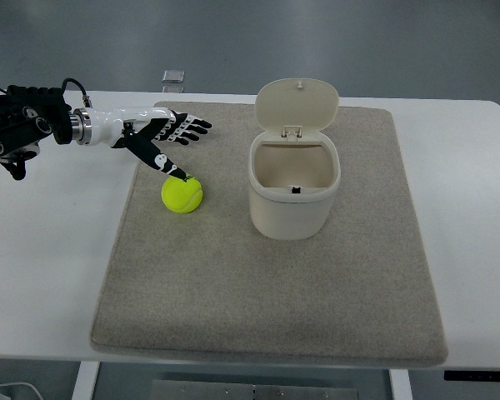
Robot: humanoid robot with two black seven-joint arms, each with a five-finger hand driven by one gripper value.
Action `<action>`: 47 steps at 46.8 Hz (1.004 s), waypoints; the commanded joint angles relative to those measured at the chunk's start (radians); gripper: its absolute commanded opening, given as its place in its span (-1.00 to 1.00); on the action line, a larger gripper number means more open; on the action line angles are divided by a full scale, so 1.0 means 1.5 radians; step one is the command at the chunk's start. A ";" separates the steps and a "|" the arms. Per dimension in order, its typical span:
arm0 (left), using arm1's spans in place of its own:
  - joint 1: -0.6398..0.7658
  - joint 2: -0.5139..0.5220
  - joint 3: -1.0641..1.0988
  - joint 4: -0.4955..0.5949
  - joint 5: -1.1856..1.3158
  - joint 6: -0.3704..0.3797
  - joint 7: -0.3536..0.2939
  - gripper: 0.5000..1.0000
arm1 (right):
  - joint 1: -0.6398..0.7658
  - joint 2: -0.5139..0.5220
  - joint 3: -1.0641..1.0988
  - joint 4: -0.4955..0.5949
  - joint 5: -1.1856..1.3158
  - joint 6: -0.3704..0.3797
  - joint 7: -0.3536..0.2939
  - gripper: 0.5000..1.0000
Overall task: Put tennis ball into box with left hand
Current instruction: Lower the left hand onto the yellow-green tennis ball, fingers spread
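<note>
**Reaching for the ball, not yet gripping it**

The tennis ball (pixel 182 194) lies on the grey mat (pixel 267 292), left of the box (pixel 293 196) and apart from it. The box stands upright with its hinged lid (pixel 297 103) swung open at the far side, so the mouth is clear.

My left robot hand (pixel 161 137) sits just beyond the ball on its far-left side. The fingers are spread and hold nothing; the thumb reaches down and its tip looks to touch the ball's top edge, while the other fingers point right, above the mat.

To do this well, I judge I should bring the palm over the ball and close the fingers around it evenly, since a nudge from one digit could roll it away.

My arm comes in from the left, low over the white desk (pixel 467 208). My right arm is out of view.
</note>
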 commanded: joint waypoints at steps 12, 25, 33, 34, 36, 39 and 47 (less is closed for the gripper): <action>-0.018 0.051 0.000 -0.088 0.031 0.019 0.000 0.96 | 0.000 0.000 0.000 0.000 0.000 0.000 0.001 0.75; -0.026 0.094 0.001 -0.156 0.124 0.074 0.000 0.96 | 0.000 0.000 0.000 0.000 0.000 0.000 0.000 0.75; -0.041 0.093 0.002 -0.158 0.136 0.078 0.001 0.96 | 0.000 0.000 0.000 0.000 0.000 0.000 0.000 0.75; -0.042 0.091 0.002 -0.158 0.137 0.078 0.001 0.96 | 0.000 0.000 0.000 0.001 0.000 0.000 0.000 0.75; -0.043 0.089 0.002 -0.158 0.141 0.081 0.001 0.96 | 0.000 0.000 0.000 0.000 0.000 0.000 0.000 0.75; -0.043 0.087 0.003 -0.161 0.152 0.096 0.001 0.96 | 0.000 0.000 0.000 0.000 0.000 0.000 0.001 0.75; -0.055 0.086 0.006 -0.191 0.188 0.108 0.001 0.96 | 0.000 0.000 0.000 0.000 0.000 0.000 0.001 0.75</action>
